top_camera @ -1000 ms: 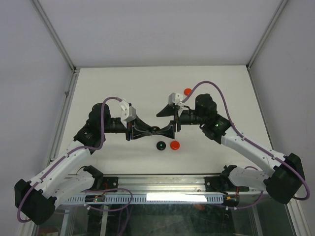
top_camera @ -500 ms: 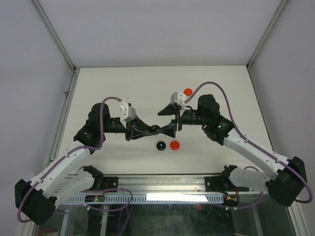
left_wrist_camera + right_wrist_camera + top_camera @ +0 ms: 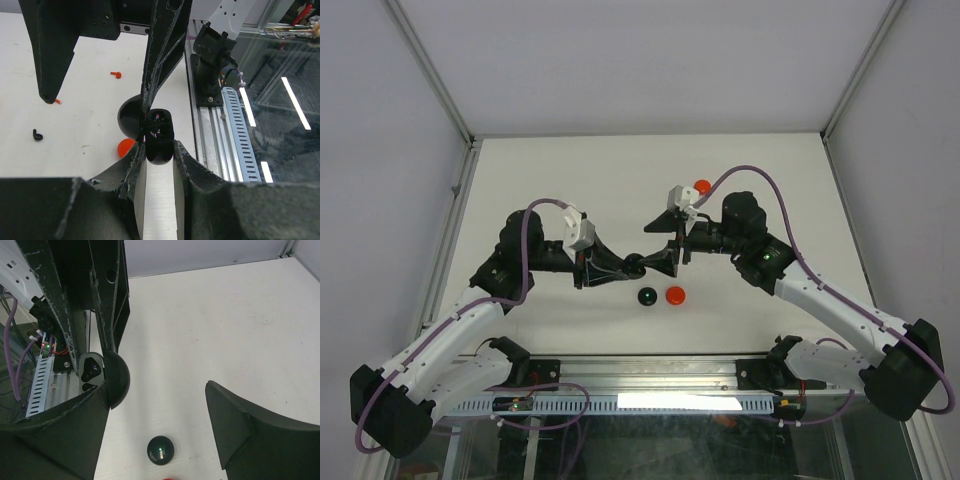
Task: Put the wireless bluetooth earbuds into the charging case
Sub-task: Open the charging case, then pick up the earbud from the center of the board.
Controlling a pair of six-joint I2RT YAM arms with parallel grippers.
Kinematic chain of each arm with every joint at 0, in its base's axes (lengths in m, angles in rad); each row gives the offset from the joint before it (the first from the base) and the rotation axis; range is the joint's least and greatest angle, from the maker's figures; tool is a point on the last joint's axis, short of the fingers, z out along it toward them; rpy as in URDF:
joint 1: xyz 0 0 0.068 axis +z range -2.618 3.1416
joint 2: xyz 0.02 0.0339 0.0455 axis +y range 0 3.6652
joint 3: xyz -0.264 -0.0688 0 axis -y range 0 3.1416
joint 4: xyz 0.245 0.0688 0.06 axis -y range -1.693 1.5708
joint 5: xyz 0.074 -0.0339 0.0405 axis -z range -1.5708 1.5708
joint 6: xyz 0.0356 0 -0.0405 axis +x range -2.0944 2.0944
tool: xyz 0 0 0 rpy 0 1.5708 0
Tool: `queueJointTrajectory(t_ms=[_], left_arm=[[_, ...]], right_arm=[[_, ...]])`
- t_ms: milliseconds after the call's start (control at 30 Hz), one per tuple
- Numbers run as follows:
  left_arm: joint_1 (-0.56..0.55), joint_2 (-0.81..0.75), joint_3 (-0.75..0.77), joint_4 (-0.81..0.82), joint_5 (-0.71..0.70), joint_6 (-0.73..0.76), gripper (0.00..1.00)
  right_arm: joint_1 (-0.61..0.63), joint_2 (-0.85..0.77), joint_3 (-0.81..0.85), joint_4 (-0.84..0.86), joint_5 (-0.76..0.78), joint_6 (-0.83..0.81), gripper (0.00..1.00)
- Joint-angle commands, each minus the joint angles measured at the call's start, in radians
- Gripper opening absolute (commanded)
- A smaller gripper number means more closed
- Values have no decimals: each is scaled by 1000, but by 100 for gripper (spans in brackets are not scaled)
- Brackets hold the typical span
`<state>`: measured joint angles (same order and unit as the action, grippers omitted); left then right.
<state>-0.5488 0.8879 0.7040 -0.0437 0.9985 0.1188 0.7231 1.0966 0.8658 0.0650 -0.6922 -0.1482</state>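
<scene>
Held: charging case (image 3: pixel 159 131), lid open, clamped in the left gripper (image 3: pixel 159 154). Loose on the table (image 3: pixel 90 130): black earbud (image 3: pixel 37 135), red earbud (image 3: pixel 116 75); likely light, hard, slippery, best pinched across the bulb. Beside the case: right gripper (image 3: pixel 157 390), jaws apart, empty.

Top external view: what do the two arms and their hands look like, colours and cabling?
The left arm and right arm match: white shells on the long links, black joint housings. A purple cable loops along each. The left hand and right hand are black with tapering fingers, each topped by a white camera block.
</scene>
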Motion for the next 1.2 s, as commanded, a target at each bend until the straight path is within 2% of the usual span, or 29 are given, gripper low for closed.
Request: queueJointTrajectory(t_ms=[0,200,433,633,933,1167], left_arm=[[-3,-29,-6,49,-33,17,0],[-1,-30,-5,28,-281,-13,0],[0,-29,0,-15,-510,-25,0],[7,-2,15,-50,-689,-75,0],[29,30,47,-98,-752,-98,0],[33,3,44,-115,-788,-74,0]], right_arm=[[-4,-3,55,9,10,0,78],[-5,-42,53,-37,122,-2,81],[-12,-41,60,-141,420,7,82],[-60,68,100,-249,682,45,81],[-175,262,142,-258,798,151,76],[-203,449,201,-231,729,116,68]])
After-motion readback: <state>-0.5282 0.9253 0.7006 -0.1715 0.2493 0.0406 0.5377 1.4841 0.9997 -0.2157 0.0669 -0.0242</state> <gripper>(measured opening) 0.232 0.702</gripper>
